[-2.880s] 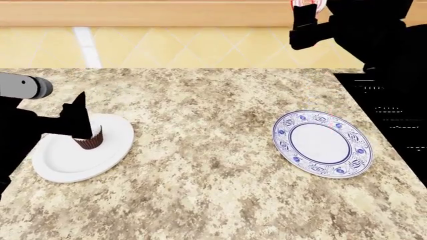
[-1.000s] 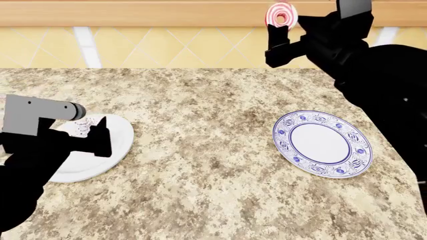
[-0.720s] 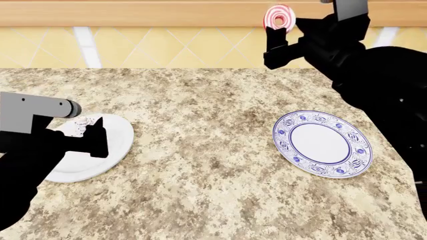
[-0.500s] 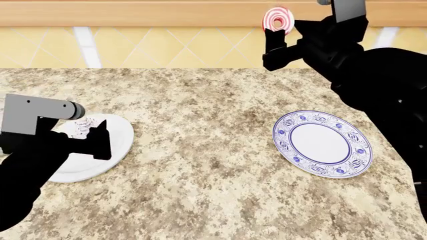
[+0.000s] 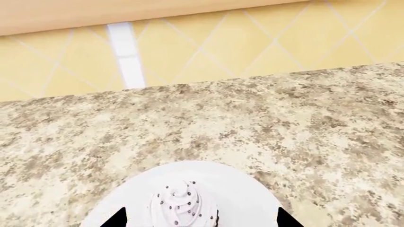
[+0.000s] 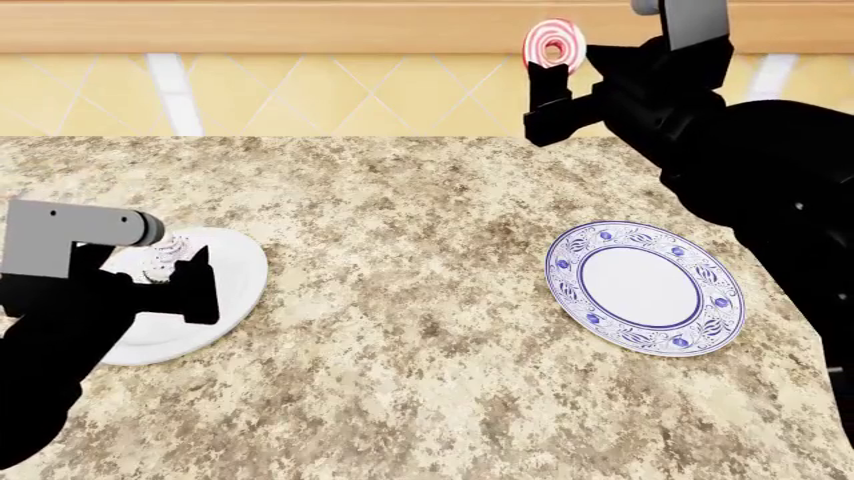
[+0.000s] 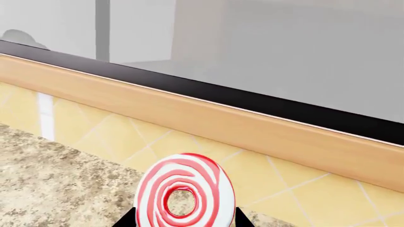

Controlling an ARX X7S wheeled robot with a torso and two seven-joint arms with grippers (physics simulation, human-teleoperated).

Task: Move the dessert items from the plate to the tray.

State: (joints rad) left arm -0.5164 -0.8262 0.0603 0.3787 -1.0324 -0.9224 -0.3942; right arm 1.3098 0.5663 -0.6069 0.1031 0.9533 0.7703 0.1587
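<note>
The cupcake point(image 6: 160, 258) with white frosting stands on a plain white plate point(image 6: 230, 292) at the counter's left. My left gripper point(image 6: 171, 278) is low at the plate, open. In the left wrist view the cupcake point(image 5: 183, 203) sits between the wide-apart fingertips point(image 5: 117, 220) without touching them, on the plate point(image 5: 249, 198). My right gripper point(image 6: 550, 72) is shut on the red-and-white ring-shaped donut point(image 6: 554, 44), held high over the counter's back edge. In the right wrist view the donut point(image 7: 185, 191) fills the gap of the gripper point(image 7: 185, 222). The tray is out of view.
A blue-patterned white plate point(image 6: 645, 287) lies on the granite counter point(image 6: 414, 330) at the right, with nothing on it. A yellow tiled backsplash point(image 6: 334, 95) and a wooden ledge point(image 6: 267, 25) run behind the counter. The counter's right edge is near the blue plate.
My right gripper has drifted slightly left and down with the donut. My left arm has shifted a little at the white plate. The cupcake stays on the plate.
</note>
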